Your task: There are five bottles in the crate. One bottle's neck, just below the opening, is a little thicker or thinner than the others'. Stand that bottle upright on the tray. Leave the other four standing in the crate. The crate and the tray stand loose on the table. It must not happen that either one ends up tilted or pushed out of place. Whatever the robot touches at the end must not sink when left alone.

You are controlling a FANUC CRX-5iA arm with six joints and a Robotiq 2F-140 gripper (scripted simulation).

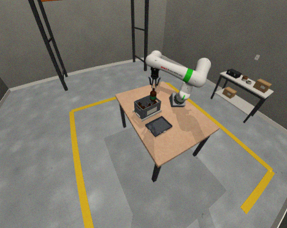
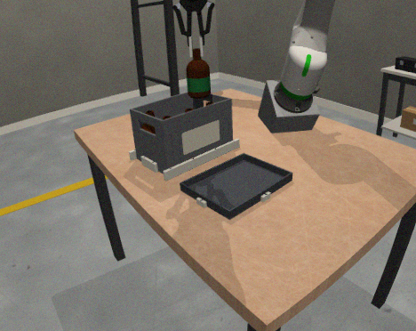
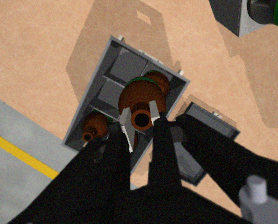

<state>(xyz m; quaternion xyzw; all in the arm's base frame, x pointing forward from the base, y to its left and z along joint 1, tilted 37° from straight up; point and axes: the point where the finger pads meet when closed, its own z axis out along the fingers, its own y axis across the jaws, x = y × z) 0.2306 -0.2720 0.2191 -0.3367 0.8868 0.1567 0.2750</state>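
My gripper [image 1: 154, 87] [image 2: 196, 54] [image 3: 142, 114] is shut on the neck of a brown bottle with a green label [image 1: 153, 95] [image 2: 198, 72] [image 3: 140, 95]. The bottle hangs upright over the grey crate [image 1: 143, 111] [image 2: 149, 142] [image 3: 127, 65], its base near rim height in the exterior view. Other brown bottles stand low in the crate; one [image 3: 95, 125] and another [image 3: 158, 81] show in the wrist view, and the fingers and held bottle hide others. The dark tray [image 1: 158, 125] [image 2: 243, 179] [image 3: 215, 121] holds no bottle. Neck thickness differences cannot be judged.
Pale strips [image 2: 201, 159] stand on the table along the crate's foot, and small pale blocks [image 2: 266, 197] stand against the tray. The robot's base [image 1: 177, 100] [image 2: 287, 118] stands on the table behind the tray. A side bench [image 1: 246, 83] is off to the right.
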